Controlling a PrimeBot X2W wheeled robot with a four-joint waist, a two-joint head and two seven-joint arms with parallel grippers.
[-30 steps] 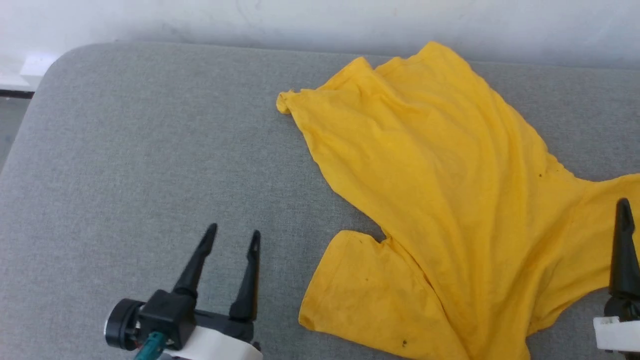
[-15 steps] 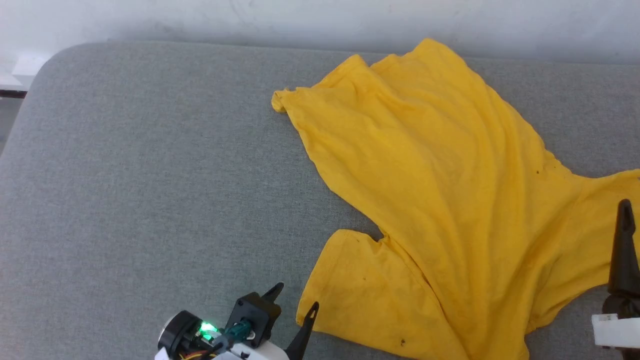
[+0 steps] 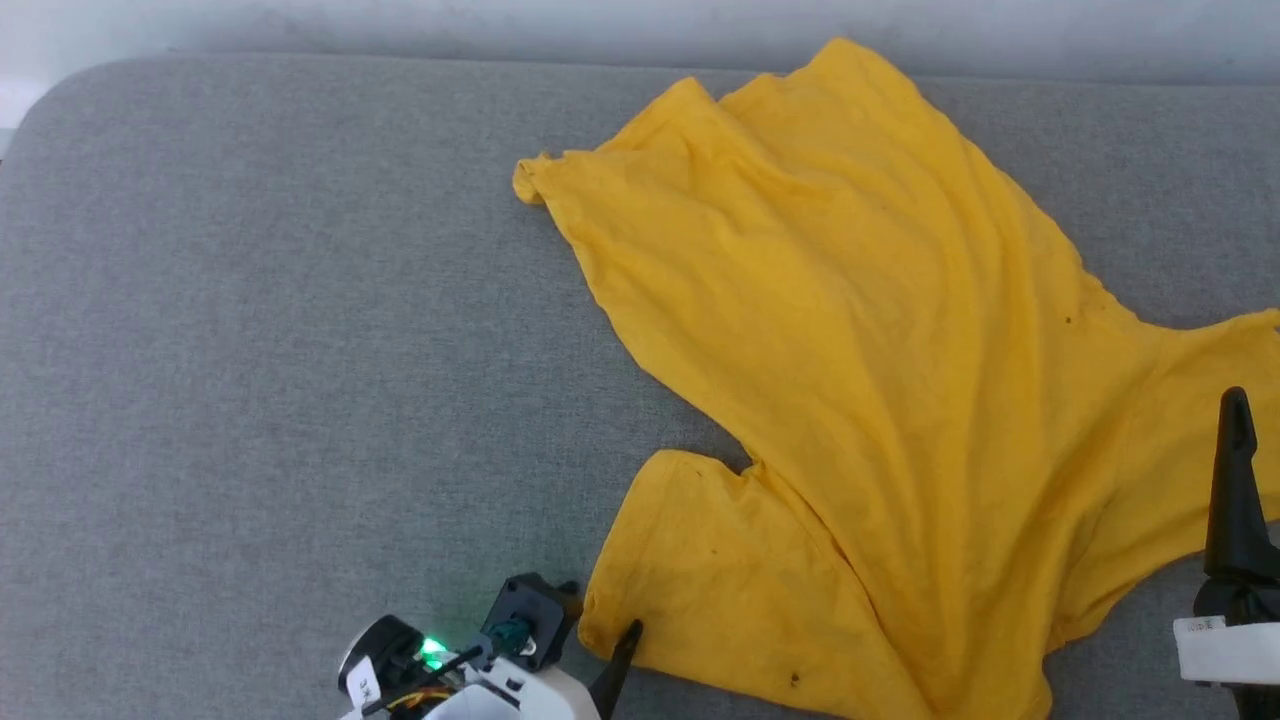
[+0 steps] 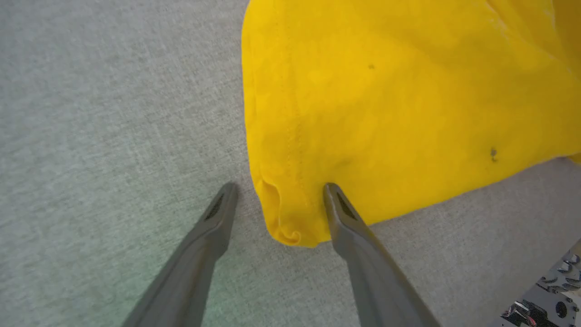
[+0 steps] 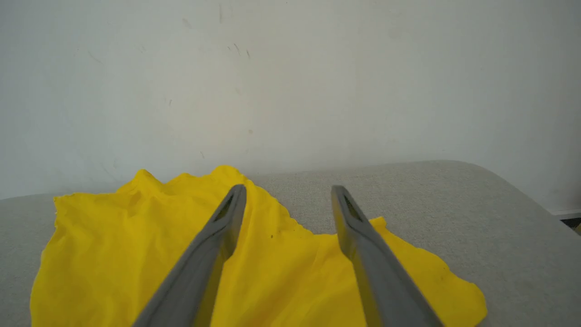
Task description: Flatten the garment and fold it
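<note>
The garment (image 3: 880,380), a bright yellow T-shirt with a few small dark spots, lies creased and spread askew on the grey cushion (image 3: 250,350). Its near sleeve reaches the lower middle of the head view. My left gripper (image 3: 602,607) is open and straddles that sleeve's hem corner. In the left wrist view the curled corner of the garment (image 4: 386,113) sits between the fingers of the left gripper (image 4: 279,188), one fingertip on cloth, the other on the cushion. My right gripper (image 5: 288,188) stands open above the garment (image 5: 136,245). One of its fingers (image 3: 1237,470) shows at the right edge.
A pale wall (image 5: 290,81) rises behind the cushion's far edge. The cushion's rounded back-left corner (image 3: 60,90) and its right-hand end (image 5: 522,200) mark where the surface stops. Bare grey fabric stretches left of the shirt.
My left gripper has swung right and down from bare cushion to the near sleeve's corner, its fingers now astride the hem. The head view has shifted slightly. The right gripper has held still.
</note>
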